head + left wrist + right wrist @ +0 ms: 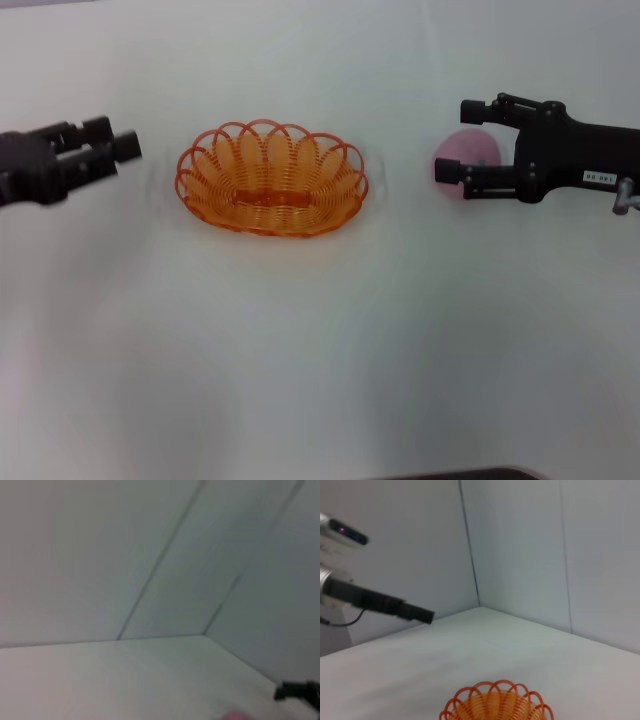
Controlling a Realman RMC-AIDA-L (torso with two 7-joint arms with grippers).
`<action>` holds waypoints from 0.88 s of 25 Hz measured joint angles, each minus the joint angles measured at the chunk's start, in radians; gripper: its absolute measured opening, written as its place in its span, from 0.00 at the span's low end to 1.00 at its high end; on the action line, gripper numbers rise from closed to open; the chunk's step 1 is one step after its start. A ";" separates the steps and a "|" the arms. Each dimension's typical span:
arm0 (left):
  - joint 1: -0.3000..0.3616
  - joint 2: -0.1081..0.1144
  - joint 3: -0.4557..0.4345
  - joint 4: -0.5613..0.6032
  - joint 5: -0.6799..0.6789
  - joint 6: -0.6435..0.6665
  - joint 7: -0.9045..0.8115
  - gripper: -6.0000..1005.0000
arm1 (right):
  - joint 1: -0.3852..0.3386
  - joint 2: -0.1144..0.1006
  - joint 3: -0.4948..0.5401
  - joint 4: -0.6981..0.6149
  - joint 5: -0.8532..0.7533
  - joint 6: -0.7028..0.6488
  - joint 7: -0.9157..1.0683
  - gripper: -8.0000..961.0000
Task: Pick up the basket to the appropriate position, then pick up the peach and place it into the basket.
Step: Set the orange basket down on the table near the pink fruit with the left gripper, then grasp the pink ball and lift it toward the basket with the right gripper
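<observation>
My right gripper [460,140] hangs toward the right edge of the white worktop [320,350], fingers spread above the peach [463,153], not pinching it. The peach rests on the worktop, well apart from the basket [271,179], which sits empty near the far-centre. My left gripper [118,148] hovers at the left edge, fingers partly open, holding nothing.
</observation>
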 joint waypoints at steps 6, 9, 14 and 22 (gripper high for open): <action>0.040 -0.005 0.004 -0.008 0.012 0.072 0.258 0.59 | 0.005 0.002 0.010 0.001 0.000 0.018 0.066 0.98; 0.057 -0.005 0.003 -0.030 0.019 0.093 0.370 0.61 | 0.005 0.007 0.013 0.001 0.000 0.023 0.081 0.98; 0.076 -0.008 0.003 -0.064 0.036 0.097 0.477 0.65 | 0.004 0.012 0.014 0.001 0.000 0.036 0.106 0.98; 0.078 -0.007 -0.003 -0.071 0.037 0.098 0.481 0.85 | 0.010 0.014 0.017 0.003 0.000 0.039 0.127 0.98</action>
